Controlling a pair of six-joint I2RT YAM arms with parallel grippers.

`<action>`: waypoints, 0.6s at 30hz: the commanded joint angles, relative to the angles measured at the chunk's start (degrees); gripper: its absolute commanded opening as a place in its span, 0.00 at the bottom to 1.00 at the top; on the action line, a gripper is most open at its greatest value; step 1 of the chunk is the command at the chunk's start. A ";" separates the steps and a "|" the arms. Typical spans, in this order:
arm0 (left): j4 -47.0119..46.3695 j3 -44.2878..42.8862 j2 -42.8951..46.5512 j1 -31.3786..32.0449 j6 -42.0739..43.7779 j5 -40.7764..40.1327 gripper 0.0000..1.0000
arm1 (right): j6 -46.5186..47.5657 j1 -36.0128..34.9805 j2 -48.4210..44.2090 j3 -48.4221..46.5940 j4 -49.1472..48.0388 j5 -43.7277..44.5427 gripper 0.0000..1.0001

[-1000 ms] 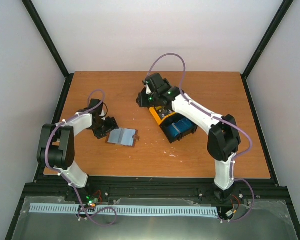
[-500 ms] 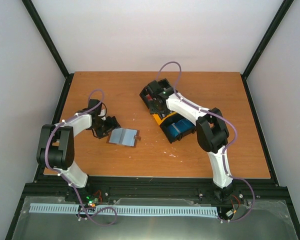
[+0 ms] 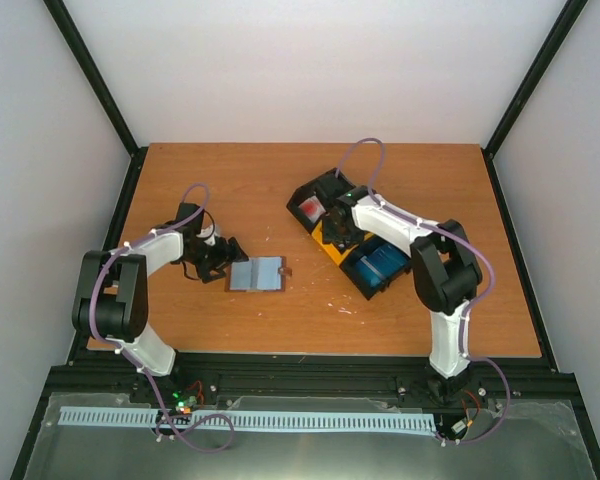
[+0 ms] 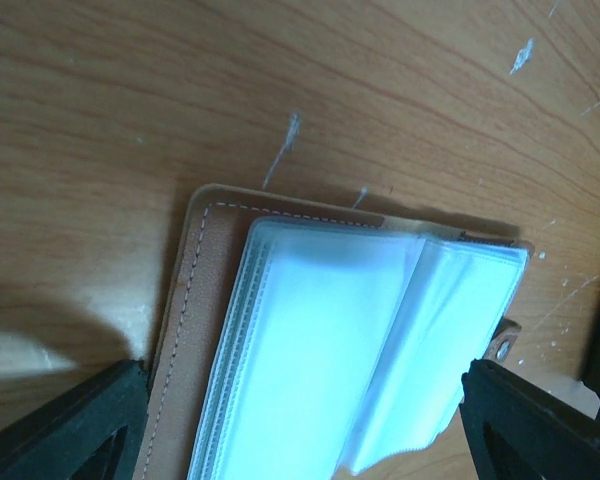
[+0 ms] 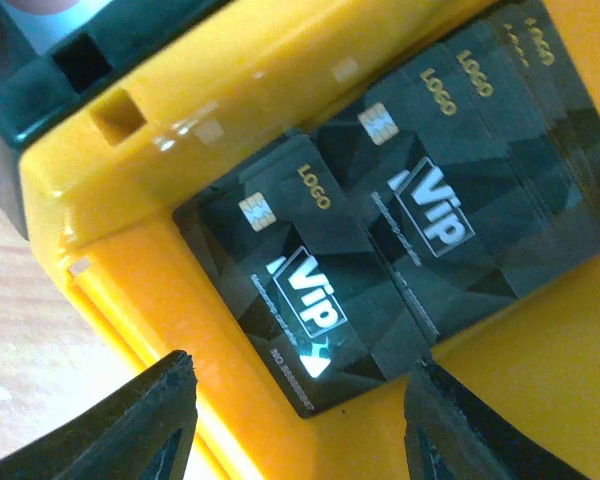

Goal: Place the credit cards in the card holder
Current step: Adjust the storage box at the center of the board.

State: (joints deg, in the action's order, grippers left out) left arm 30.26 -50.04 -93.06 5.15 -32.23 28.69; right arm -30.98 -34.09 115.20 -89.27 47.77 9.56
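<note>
From where I stand, the right tool [image 5: 300, 375] hangs low over the yellow bin [image 5: 180, 170], its jaws spread wide and empty on either side of the nearest of the dark cards [image 5: 310, 290], which lie flat and overlapping on the bin floor. To my eye the job in hand is picking that first card. I would lower one finger onto the card's free edge, away from the bin wall, and slide or tip it up before pinching, so that only one card lifts. The wall sits close along one side, so there is little room there for a finger. Across the table [image 3: 180, 180] the card holder [image 4: 310, 330] lies open with its clear sleeves [image 4: 420, 330] facing up. The left tool [image 3: 223, 258] is at its outer edge with its jaws wide; whether they touch the leather I cannot tell. Red cards [image 3: 310, 207] and blue cards [image 3: 382, 262] wait in the black bins on either side of the yellow one. Bare wood between the bins and the holder gives an open path for carrying a card.
</note>
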 commanded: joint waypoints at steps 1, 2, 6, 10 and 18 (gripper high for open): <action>2.02 0.29 1.76 -0.23 1.43 1.95 0.87 | -0.09 1.96 -6.63 5.77 4.20 1.56 0.58; 1.93 0.35 1.94 -0.23 1.35 2.11 0.87 | 0.38 2.45 -7.98 7.37 4.12 1.25 0.58; 2.00 0.23 3.13 -0.23 -0.05 -0.56 0.87 | 4.75 4.00 -12.88 12.57 3.59 -0.09 0.58; 1.57 -0.30 3.74 -0.23 -1.00 -2.69 0.87 | 7.72 4.98 -14.60 14.41 3.73 -2.01 0.57; -2.94 -2.47 6.66 0.37 -3.22 -0.40 0.87 | 15.69 4.99 -14.57 1.83 1.75 -11.83 0.57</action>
State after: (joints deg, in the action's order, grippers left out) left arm 30.89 -49.76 -89.25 5.15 -33.50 27.29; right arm -20.93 -29.28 101.30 -80.07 51.70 3.70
